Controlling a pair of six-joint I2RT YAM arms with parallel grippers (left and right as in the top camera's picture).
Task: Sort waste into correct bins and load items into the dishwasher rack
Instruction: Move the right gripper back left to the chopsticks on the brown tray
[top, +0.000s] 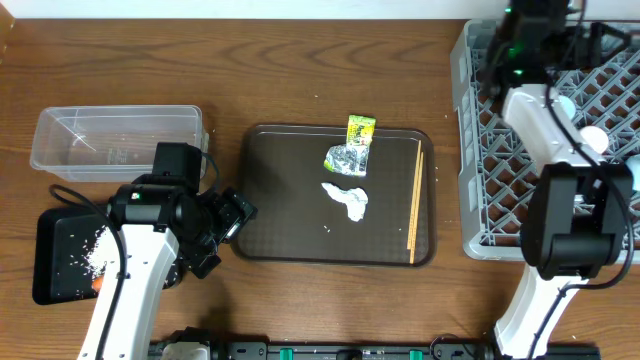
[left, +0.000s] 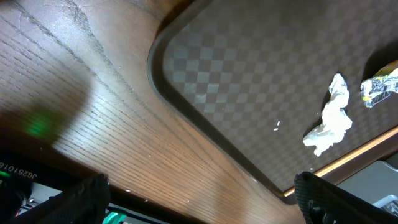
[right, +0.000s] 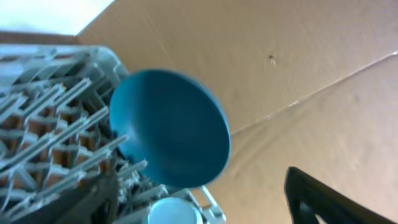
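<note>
Plate (right: 171, 127) in rack (right: 43, 118), rice (top: 96, 255) — black tray (top: 55, 255)

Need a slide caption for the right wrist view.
Dark-blue plate stands tilted on edge among the pegs of the grey dishwasher rack, with the right gripper open before it.

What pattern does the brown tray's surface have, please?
The tray shows a faint checkerboard, clearest in the left wrist view.

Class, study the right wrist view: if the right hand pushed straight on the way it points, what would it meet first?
Most likely the dark-blue plate, standing on edge in the dishwasher rack ahead of the right hand; depth is uncertain.
</note>
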